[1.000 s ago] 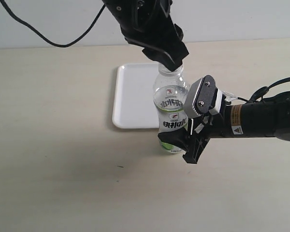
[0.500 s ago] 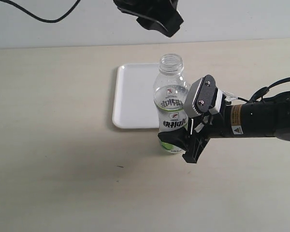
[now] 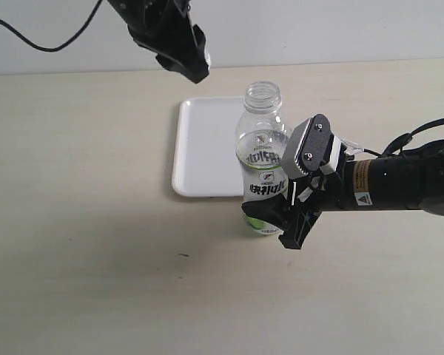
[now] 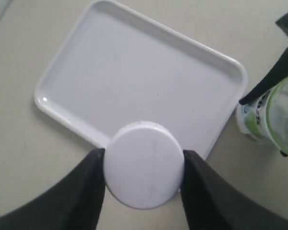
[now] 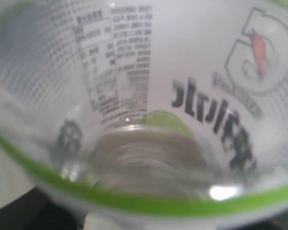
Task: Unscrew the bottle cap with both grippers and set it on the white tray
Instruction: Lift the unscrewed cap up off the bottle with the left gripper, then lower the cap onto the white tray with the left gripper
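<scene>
White plastic, round and smooth on top, the bottle cap [image 4: 144, 165] sits pinched between the two black fingers [image 4: 89, 189] of the left tool [image 3: 186, 63]. That tool hangs in the air over one edge of the white tray [image 3: 203, 148], clear of it, so the cap is above the tray's rim and not resting on it. The tray lies flat on the pale surface [image 3: 81, 222] with nothing in it. Just beside the tray's corner, touching the surface rather than the tray, the bottle [image 3: 263, 148] stands upright with its threaded neck bare. The right tool [image 3: 277, 218] reaches in from the side away from the tray and clamps the bottle low on its label, with its white-grey block [image 3: 305, 148] level with the bottle's shoulder. The right wrist view is filled by the blurred label and its green band.
</scene>
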`<state>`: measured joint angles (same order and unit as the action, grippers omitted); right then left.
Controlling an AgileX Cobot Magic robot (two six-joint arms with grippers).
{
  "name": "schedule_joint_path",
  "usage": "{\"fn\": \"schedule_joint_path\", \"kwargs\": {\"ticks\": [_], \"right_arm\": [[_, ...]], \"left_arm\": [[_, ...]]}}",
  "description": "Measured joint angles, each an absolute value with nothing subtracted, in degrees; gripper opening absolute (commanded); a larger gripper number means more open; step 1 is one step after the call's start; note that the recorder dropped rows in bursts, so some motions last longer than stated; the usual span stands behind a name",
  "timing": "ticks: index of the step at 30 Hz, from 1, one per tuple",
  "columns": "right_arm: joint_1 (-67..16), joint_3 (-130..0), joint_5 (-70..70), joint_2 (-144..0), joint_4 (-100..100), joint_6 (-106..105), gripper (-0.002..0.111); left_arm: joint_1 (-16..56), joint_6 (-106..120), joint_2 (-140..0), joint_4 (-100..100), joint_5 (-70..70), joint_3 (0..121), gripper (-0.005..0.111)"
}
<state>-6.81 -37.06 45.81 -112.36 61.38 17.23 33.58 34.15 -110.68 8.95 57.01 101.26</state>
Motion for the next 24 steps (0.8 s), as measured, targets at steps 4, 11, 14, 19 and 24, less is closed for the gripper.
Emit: {"fn": "schedule_joint_path", "kwargs": {"ticks": [4, 11, 14, 19, 24], "right_arm": [[-6.81, -37.06, 45.81, -112.36, 61.38, 17.23, 0.0], [-6.81, -37.06, 45.81, -112.36, 61.38, 17.67, 0.0], [-6.81, -37.06, 45.81, -112.36, 61.38, 17.8, 0.0], [-6.81, -37.06, 45.81, -112.36, 61.38, 17.92, 0.0], [-6.81, -37.06, 45.81, -112.36, 61.38, 18.03, 0.0]], "left_arm": [[33.58, 44.05, -114.03, 9.56, 55.36, 101.26, 0.0], [33.58, 57.41, -119.57, 11.72, 48.53, 101.26, 0.0], [33.58, 62.4, -121.79, 12.54, 46.94, 101.26, 0.0], [33.58, 66.2, -124.84, 15.04, 46.3, 101.43, 0.0], [33.24, 66.29, -127.99, 15.58, 49.88, 104.8, 0.0]]}}
